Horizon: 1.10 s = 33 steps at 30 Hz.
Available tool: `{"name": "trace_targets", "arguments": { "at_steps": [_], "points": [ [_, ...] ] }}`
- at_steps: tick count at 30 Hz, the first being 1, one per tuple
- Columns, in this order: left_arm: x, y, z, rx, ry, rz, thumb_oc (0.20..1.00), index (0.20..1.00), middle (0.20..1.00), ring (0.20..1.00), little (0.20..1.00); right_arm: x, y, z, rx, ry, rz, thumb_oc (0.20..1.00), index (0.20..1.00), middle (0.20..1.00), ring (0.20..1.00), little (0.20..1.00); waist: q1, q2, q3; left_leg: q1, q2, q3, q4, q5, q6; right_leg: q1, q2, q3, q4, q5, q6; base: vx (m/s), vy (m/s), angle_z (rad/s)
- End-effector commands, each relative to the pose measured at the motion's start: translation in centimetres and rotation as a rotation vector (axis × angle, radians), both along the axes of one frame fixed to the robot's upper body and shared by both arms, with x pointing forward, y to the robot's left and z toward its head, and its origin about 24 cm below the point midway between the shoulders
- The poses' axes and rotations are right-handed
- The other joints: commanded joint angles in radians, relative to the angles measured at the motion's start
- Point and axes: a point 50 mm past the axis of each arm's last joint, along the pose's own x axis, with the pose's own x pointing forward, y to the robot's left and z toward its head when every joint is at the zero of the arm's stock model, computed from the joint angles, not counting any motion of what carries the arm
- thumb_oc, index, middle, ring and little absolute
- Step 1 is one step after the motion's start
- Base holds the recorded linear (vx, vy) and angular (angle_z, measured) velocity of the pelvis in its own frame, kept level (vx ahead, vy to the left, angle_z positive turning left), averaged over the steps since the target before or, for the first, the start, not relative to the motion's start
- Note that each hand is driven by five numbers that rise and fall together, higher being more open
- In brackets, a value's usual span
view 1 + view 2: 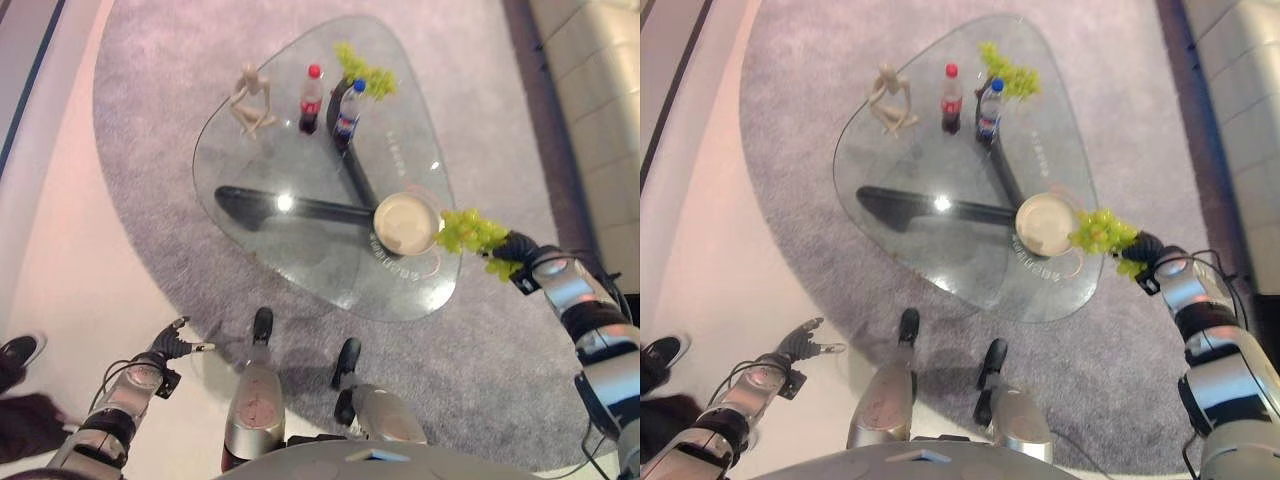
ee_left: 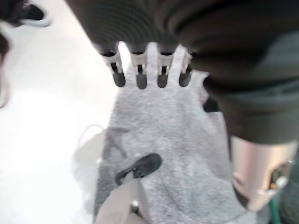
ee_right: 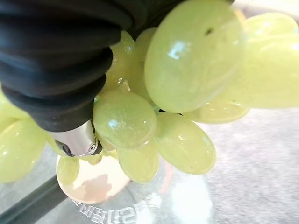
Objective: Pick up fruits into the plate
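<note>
Grapes [image 1: 470,232] sit gripped in the right robot hand [image 1: 512,247], just beside the plate [image 1: 404,222] at the glass desk [image 1: 300,260] edge. Right wrist view gets them close up over the plate. Left wrist view: left robot hand [image 2: 149,70] relaxed, holding nothing, above the rug [image 2: 173,140].

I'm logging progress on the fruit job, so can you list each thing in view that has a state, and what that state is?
Plate: on the glass table, holds no fruit.
Held grape bunch: in the right hand, lifted beside the plate at the table's edge.
Second grape bunch: lying at the far side of the table.
Red-capped bottle: upright, capped.
Blue-capped bottle: upright, capped.
Left hand: fingers straight, holding nothing, high over the floor.
</note>
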Motion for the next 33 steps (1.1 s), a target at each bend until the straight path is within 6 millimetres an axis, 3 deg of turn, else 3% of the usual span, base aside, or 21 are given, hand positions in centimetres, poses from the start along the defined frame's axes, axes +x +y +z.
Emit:
{"name": "trace_targets", "arguments": {
  "at_steps": [1,10,20,30,31,32,33],
  "points": [
    [1.4,-1.3,0.2,-0.025,-0.044,-0.028,1.0,1.0,1.0,1.0,1.0,1.6,-1.5,6.2,-0.138,-0.143,-0.03,0.2,0.2,0.2,0.2,0.2,0.016,0.023,0.046,0.056,-0.064,0.018,0.019,-0.168,0.057,-0.048,0.013,0.042,0.129,-0.063,-0.004,-0.07,0.09,0.13],
    [2.5,-3.5,0.4,-0.087,-0.101,-0.066,1.0,1.0,1.0,1.0,1.0,2.6,-1.7,9.7,-0.168,-0.189,-0.073,0.2,0.2,0.2,0.2,0.2,0.027,0.085,0.079,-0.033,-0.1,-0.012,0.029,-0.14,0.061,-0.146,0.004,0.011,0.176,-0.082,-0.02,-0.02,0.061,0.06],
    [3.1,-5.2,0.8,-0.152,-0.145,-0.095,1.0,1.0,1.0,1.0,1.0,2.9,-2.3,11.3,-0.242,-0.177,-0.169,0.2,0.2,0.2,0.2,0.2,0.041,0.15,0.079,-0.148,-0.121,-0.026,0.069,-0.123,0.066,-0.272,-0.014,-0.012,0.25,-0.101,-0.029,0.0,0.04,0.04],
    [3.3,-6.5,1.0,-0.191,-0.187,-0.119,1.0,1.0,1.0,1.0,1.0,2.6,-3.1,12.1,-0.34,-0.189,-0.286,0.2,0.2,0.2,0.2,0.2,0.044,0.185,0.079,-0.214,-0.129,-0.017,0.085,-0.11,0.066,-0.353,-0.027,-0.01,0.294,-0.11,-0.031,0.0,0.006,-0.01],
    [3.3,-6.6,0.9,-0.193,-0.188,-0.121,1.0,1.0,1.0,1.0,1.0,2.6,-3.1,12.2,-0.346,-0.198,-0.295,0.376,0.376,0.376,0.376,0.376,0.043,0.188,0.079,-0.22,-0.13,-0.018,0.088,-0.11,0.066,-0.36,-0.027,-0.009,0.298,-0.111,-0.031,0.0,0.021,-0.09],
    [3.3,-6.8,0.9,-0.196,-0.19,-0.124,1.0,1.0,1.0,1.0,1.0,2.6,-3.0,12.4,-0.359,-0.202,-0.311,0.639,0.639,0.639,0.639,0.639,0.043,0.19,0.079,-0.226,-0.131,-0.017,0.089,-0.109,0.065,-0.367,-0.027,-0.008,0.303,-0.112,-0.032,0.0,0.023,-0.1],
    [3.3,-7.0,0.9,-0.199,-0.192,-0.127,1.0,1.0,1.0,1.0,1.0,2.6,-3.1,12.4,-0.375,-0.213,-0.33,1.0,1.0,1.0,1.0,1.0,0.043,0.194,0.079,-0.233,-0.132,-0.014,0.09,-0.108,0.066,-0.376,-0.028,-0.007,0.306,-0.111,-0.031,0.0,0.031,-0.07]
  ]
}}
